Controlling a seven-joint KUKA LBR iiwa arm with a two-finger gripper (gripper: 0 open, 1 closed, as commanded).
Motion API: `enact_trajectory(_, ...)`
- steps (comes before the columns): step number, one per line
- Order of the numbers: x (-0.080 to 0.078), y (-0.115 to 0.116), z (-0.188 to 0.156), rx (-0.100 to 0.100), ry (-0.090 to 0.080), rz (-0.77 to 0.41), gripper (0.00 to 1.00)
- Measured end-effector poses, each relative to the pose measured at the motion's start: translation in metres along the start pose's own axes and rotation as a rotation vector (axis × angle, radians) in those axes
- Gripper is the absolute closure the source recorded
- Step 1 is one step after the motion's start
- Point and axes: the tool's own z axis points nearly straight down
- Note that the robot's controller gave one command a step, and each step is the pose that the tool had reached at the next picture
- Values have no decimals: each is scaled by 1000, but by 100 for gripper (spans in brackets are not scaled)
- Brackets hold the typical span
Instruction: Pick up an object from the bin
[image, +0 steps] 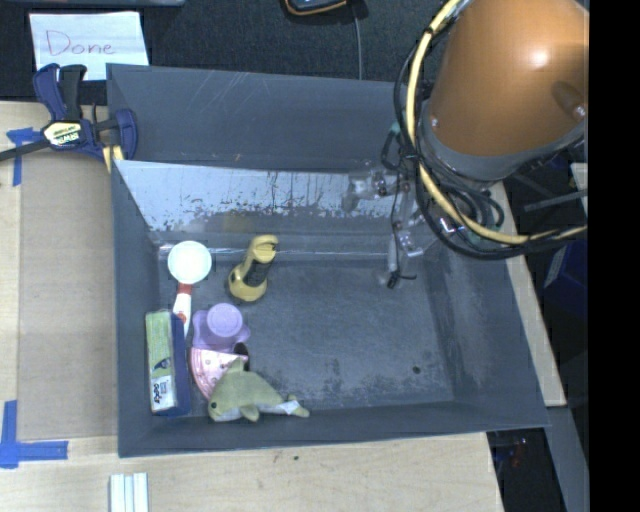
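Right of the yellow bottle-shaped plastic toy (250, 270), open floor of the grey metal bin (350, 335) runs to its right wall; the jaws hang there by the back wall, well apart from the toy, their spread impossible to tell.

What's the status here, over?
Gripper at back right of bin, apart from all things. Heap at left: yellow toy nearest, then purple cup, green plush. Nothing between gripper and heap.
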Motion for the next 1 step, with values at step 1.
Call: enact_trajectory(1,45,22,-68,3,-27,46,100)
